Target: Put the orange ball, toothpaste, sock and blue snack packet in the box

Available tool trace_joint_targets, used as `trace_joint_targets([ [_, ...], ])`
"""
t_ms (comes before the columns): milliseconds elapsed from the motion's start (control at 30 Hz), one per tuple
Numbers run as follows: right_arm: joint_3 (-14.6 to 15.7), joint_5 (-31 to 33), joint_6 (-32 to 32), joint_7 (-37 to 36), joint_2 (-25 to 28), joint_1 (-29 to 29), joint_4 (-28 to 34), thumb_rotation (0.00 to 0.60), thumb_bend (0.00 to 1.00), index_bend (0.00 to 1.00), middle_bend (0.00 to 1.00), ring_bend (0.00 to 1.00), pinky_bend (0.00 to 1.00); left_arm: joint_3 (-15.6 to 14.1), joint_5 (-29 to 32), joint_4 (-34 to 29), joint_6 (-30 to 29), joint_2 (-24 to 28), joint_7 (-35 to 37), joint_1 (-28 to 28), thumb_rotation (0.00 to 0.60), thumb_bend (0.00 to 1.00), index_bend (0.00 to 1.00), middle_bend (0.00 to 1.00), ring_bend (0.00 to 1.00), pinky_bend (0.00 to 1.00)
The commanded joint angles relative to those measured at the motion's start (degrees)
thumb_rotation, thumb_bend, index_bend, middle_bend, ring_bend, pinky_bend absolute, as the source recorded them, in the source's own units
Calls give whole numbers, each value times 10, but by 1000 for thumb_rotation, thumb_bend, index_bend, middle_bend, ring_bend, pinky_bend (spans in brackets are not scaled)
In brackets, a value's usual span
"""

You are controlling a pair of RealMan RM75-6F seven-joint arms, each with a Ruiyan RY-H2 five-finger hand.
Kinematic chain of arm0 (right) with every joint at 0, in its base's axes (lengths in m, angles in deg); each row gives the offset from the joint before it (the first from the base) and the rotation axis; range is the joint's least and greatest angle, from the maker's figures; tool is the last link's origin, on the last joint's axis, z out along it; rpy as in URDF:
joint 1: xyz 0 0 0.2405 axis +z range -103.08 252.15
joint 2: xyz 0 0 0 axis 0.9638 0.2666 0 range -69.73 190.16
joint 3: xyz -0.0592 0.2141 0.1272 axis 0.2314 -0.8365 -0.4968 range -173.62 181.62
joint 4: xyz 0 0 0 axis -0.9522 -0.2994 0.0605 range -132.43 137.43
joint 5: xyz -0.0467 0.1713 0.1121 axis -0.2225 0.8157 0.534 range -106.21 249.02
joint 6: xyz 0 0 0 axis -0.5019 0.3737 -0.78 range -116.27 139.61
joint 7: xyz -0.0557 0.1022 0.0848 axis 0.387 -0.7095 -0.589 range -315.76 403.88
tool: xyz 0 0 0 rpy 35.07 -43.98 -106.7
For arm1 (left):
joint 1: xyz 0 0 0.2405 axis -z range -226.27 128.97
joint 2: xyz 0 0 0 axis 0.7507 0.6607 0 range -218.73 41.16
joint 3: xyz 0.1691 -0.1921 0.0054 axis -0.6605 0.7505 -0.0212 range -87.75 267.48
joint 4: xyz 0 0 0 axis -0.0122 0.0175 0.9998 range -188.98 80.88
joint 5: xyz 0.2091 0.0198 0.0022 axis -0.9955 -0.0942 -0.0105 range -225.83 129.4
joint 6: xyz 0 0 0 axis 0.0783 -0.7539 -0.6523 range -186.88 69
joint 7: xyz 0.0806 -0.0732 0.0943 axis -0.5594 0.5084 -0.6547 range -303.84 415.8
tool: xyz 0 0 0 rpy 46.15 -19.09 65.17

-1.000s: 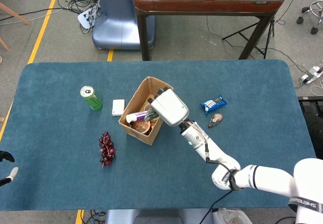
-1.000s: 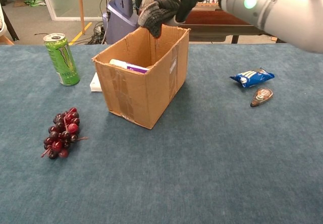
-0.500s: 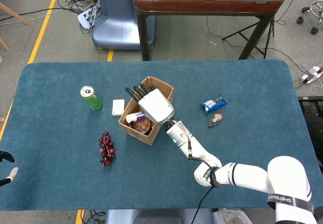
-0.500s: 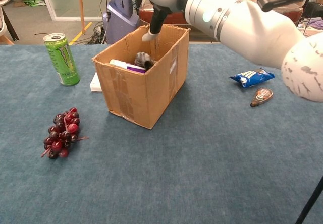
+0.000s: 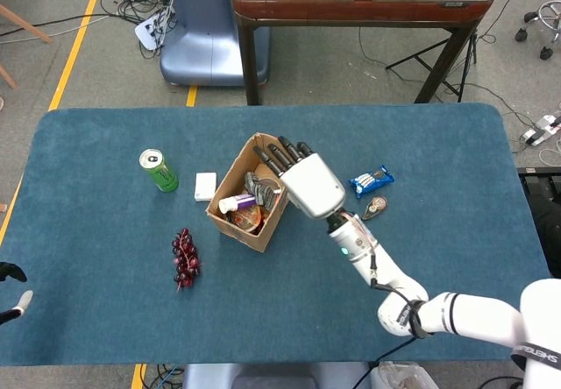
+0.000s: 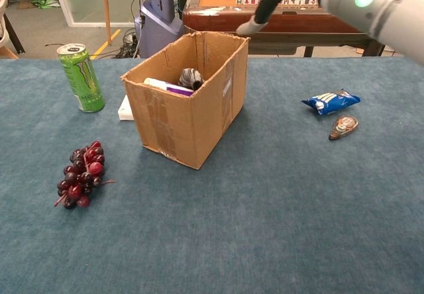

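At the far left edge my left hand [image 5: 9, 288] barely showed, so I could not tell how its fingers stood. Inside the cardboard box [image 5: 226, 198] lay the toothpaste [image 5: 237, 202] and the sock [image 5: 258, 187]. My right hand [image 5: 307, 181] hovered beside the box's right wall, fingers spread, holding nothing. Just beyond it to the right, on open blue desk [image 5: 438, 170], the blue snack packet [image 5: 371, 180] lay, long axis tilted up to the right.
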Motion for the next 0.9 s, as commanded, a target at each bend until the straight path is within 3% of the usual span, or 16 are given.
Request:
trace_joint_targets([
  [33, 11, 24, -8, -14, 40, -34, 4, 600, 0, 152, 256, 156, 363, 1, 6, 3, 5, -3, -3, 2, 600, 262, 509, 460, 415, 607],
  [200, 11, 52, 8, -61, 54, -52, -52, 600, 0, 192, 345, 242, 404, 3, 13, 5, 10, -5, -7, 5, 600, 261, 508, 460, 415, 607],
  [300, 10, 74, 28, -88, 49, -57, -97, 600, 0, 222, 461, 358, 465, 3, 13, 5, 9, -6, -9, 5, 600, 261, 508, 460, 415, 607],
  [533, 13, 129, 107, -136, 23, -55, -189, 600, 0, 304, 731, 631, 726, 5, 18, 5, 9, -7, -7, 5, 600, 262, 508, 460, 416, 607],
  [767, 29, 160, 164, -131, -14, -47, -258, 600, 0, 325, 969, 857, 882, 5, 15, 5, 7, -6, -4, 4, 600, 262, 508, 460, 416, 607],
  [900, 37, 174, 194, -126, -33, -42, -288, 600, 0, 325, 1000, 975, 965, 4, 14, 5, 6, -6, -2, 3, 600, 262, 509, 460, 416, 607],
])
